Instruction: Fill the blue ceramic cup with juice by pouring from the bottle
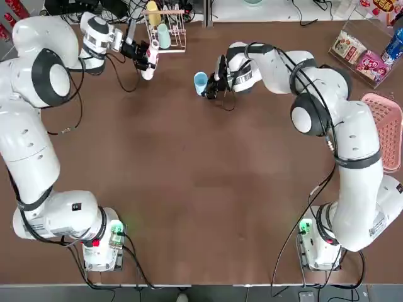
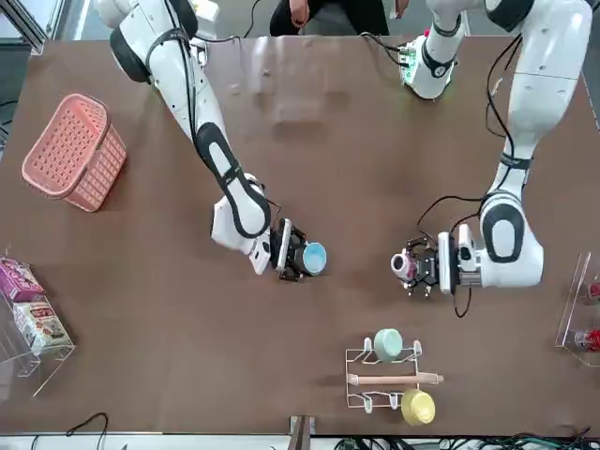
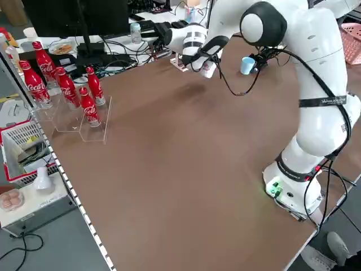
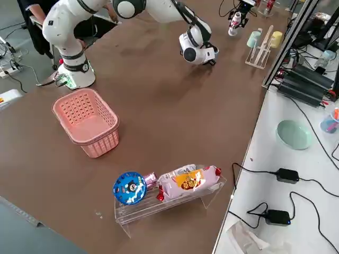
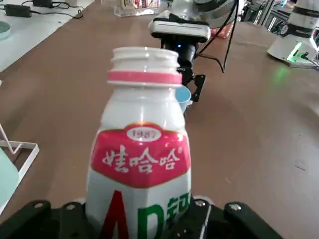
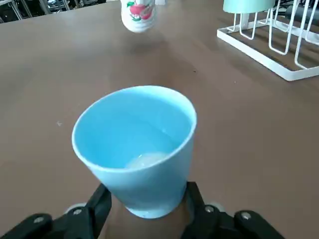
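Starting from the robot's base side: person [image 2: 323, 17] sits behind the near table edge, both hands showing. Pink basket [image 1: 384, 129] is on the table out at the right, beyond the right arm's base. Farther in, right gripper [image 6: 148, 189] is closed on the blue ceramic cup [image 6: 144, 149], one finger each side of its lower part, mouth exposed. It's about midway across the table, on the far half; can't tell if the cup base touches the table. A bit farther out and well to the left, left gripper [image 5: 144, 214] is gripping the bottle [image 5: 142, 144] round its lower body: cap off, neck open, label facing the wrist camera. Bottle and cup are apart. Just past the bottle, near the far edge, white rack [image 2: 382, 380] carries mint-green cup [image 2: 388, 344] and yellow cup [image 2: 418, 407]. Clear stand [image 4: 159, 205] with snack packs [image 4: 189, 182] is far right; red cola bottles [image 3: 35, 83] stand far left.
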